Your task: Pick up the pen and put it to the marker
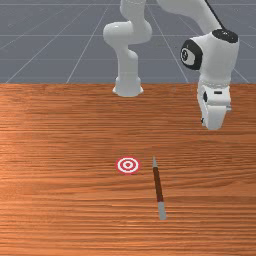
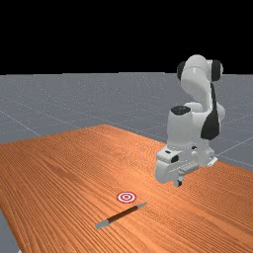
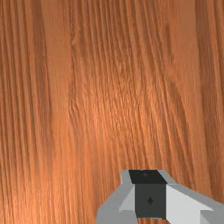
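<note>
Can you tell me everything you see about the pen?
The pen is long and thin, with a reddish-brown middle, a grey pointed tip and a light grey blunt end. It lies flat on the wooden table, its tip toward the arm's base. It is beside the red-and-white ringed marker without touching it. Only the table touches it.

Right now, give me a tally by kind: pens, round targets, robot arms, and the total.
Pen: 1
Round red-and-white target: 1
Robot arm: 1
Total: 3
</note>
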Robot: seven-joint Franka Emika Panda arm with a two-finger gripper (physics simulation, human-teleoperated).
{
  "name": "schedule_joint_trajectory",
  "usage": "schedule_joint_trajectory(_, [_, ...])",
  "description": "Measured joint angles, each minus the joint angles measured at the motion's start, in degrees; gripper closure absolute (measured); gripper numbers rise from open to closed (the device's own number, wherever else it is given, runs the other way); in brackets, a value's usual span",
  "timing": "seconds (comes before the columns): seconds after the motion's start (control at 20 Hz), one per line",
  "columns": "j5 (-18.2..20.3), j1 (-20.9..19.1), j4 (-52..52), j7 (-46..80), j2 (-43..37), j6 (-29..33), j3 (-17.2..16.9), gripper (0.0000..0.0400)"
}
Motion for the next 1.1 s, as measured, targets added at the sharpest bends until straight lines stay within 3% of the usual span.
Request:
schedule_joint_trajectory(0.1, [0.0,0.3,3.2,-0.1,1.8,-1.9,0.2,0.0400])
schedule_joint_trajectory(0.2, [0.1,0.1,15.5,-1.5,8.8,-8.4,0.0,0.0400])
schedule_joint_trajectory(0.25, [0.1,0.0,28.1,-2.4,15.9,-14.8,-0.2,0.0400])
schedule_joint_trajectory(0.3, [-0.7,-0.2,21.8,-1.9,12.9,-8.5,-0.8,0.0400])
schedule_joint_trajectory(0.35, [-0.8,-0.3,36.4,-3.0,21.1,-15.1,-1.0,0.0400])
schedule_joint_trajectory(0.55, [-0.8,-0.4,36.4,-3.0,21.2,-15.1,-1.1,0.0400])
schedule_joint_trajectory(0.6, [-0.8,-0.2,49.1,-3.6,28.2,-20.8,-1.3,0.0400])
schedule_joint_trajectory(0.7, [-0.8,-0.2,49.1,-3.6,28.3,-20.8,-1.3,0.0400])
schedule_joint_trajectory(0.85, [-0.1,-0.2,67.0,-4.9,38.2,-28.5,-0.9,0.0400])
schedule_joint_trajectory(1.1, [-0.8,0.1,66.1,-4.3,37.9,-28.5,-1.5,0.0400])
